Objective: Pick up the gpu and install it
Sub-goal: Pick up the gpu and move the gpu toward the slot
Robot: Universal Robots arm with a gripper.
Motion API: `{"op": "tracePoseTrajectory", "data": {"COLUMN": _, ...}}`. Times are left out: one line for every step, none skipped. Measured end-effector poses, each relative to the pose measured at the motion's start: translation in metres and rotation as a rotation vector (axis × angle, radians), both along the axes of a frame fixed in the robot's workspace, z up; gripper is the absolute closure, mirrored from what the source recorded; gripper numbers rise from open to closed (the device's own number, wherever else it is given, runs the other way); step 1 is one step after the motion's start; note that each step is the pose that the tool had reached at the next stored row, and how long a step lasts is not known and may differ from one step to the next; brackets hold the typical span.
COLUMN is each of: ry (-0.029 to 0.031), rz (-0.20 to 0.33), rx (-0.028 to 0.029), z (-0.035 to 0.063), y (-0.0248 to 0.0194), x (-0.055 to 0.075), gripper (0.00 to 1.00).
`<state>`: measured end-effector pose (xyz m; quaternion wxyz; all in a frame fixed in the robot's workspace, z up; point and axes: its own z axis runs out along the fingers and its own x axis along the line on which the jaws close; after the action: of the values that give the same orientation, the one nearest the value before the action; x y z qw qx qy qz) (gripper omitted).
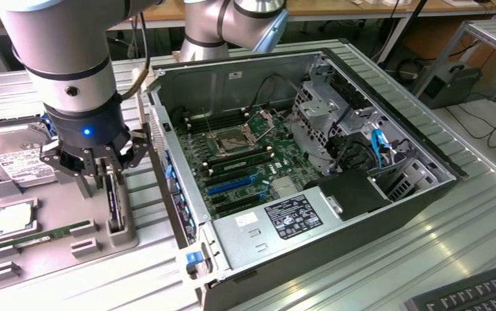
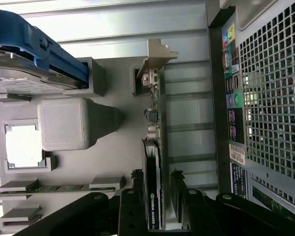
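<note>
The gpu (image 1: 115, 204) is a thin black card standing on edge in a slot of the grey parts tray (image 1: 62, 194), just outside the open computer case (image 1: 230, 78). In the wrist view the gpu (image 2: 155, 147) runs away from me, with its silvery bracket (image 2: 157, 56) at the far end. My gripper (image 1: 101, 184) has come down over the near end of the card. The gripper (image 2: 157, 204) is open, one black finger (image 2: 135, 196) on each side of the card with small gaps showing.
On the tray lie a silver hard drive (image 1: 10, 152), a CPU (image 1: 15, 219) and a green memory stick (image 1: 41, 236). The case's perforated rear wall (image 2: 270, 98) stands close beside the card. Inside, the motherboard has a blue slot (image 1: 230, 184).
</note>
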<state>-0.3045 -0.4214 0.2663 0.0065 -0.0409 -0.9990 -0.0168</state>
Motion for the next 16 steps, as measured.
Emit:
{"op": "tracePoseTrajectory", "data": {"ry": 0.0000, "rz": 0.000, "rx": 0.0000, "z": -0.0018, "y": 0.0012, "x": 0.000, "gripper": 0.64}}
{"op": "tracePoseTrajectory", "data": {"ry": 0.0001, "rz": -0.001, "rx": 0.0000, "z": -0.0043, "y": 0.0027, "x": -0.001, "gripper": 0.64}}
{"op": "tracePoseTrajectory", "data": {"ry": 0.0005, "rz": -0.002, "rx": -0.0001, "z": -0.0065, "y": 0.0040, "x": -0.001, "gripper": 0.64}}
{"op": "tracePoseTrajectory", "data": {"ry": 0.0015, "rz": -0.002, "rx": 0.0000, "z": -0.0093, "y": 0.0053, "x": -0.002, "gripper": 0.64}}
{"op": "tracePoseTrajectory", "data": {"ry": 0.0028, "rz": -0.003, "rx": -0.0001, "z": -0.0108, "y": 0.0055, "x": -0.002, "gripper": 0.64}}
{"op": "tracePoseTrajectory", "data": {"ry": 0.0050, "rz": -0.004, "rx": 0.0000, "z": -0.0124, "y": 0.0056, "x": -0.002, "gripper": 0.64}}
{"op": "tracePoseTrajectory", "data": {"ry": 0.0078, "rz": -0.005, "rx": -0.0001, "z": -0.0139, "y": 0.0056, "x": -0.002, "gripper": 0.64}}
{"op": "tracePoseTrajectory", "data": {"ry": 0.0102, "rz": -0.008, "rx": 0.0000, "z": -0.0156, "y": 0.0057, "x": -0.002, "gripper": 0.64}}
{"op": "tracePoseTrajectory", "data": {"ry": 0.0128, "rz": -0.012, "rx": -0.0001, "z": -0.0170, "y": 0.0057, "x": -0.002, "gripper": 0.64}}
{"op": "tracePoseTrajectory", "data": {"ry": 0.0155, "rz": -0.017, "rx": -0.0001, "z": -0.0182, "y": 0.0056, "x": -0.002, "gripper": 0.64}}
{"op": "tracePoseTrajectory", "data": {"ry": 0.0181, "rz": -0.023, "rx": -0.0001, "z": -0.0192, "y": 0.0057, "x": -0.002, "gripper": 0.64}}
{"op": "tracePoseTrajectory", "data": {"ry": 0.0205, "rz": -0.028, "rx": -0.0001, "z": -0.0202, "y": 0.0057, "x": -0.002, "gripper": 0.64}}
{"op": "tracePoseTrajectory", "data": {"ry": 0.0236, "rz": -0.030, "rx": -0.0001, "z": -0.0210, "y": 0.0057, "x": -0.002, "gripper": 0.64}}
{"op": "tracePoseTrajectory", "data": {"ry": 0.0266, "rz": -0.031, "rx": -0.0002, "z": -0.0215, "y": 0.0057, "x": -0.002, "gripper": 0.64}}
{"op": "tracePoseTrajectory", "data": {"ry": 0.0301, "rz": -0.031, "rx": -0.0002, "z": -0.0218, "y": 0.0057, "x": -0.002, "gripper": 0.64}}
{"op": "tracePoseTrajectory", "data": {"ry": 0.0330, "rz": -0.031, "rx": -0.0003, "z": -0.0220, "y": 0.0057, "x": -0.002, "gripper": 0.64}}
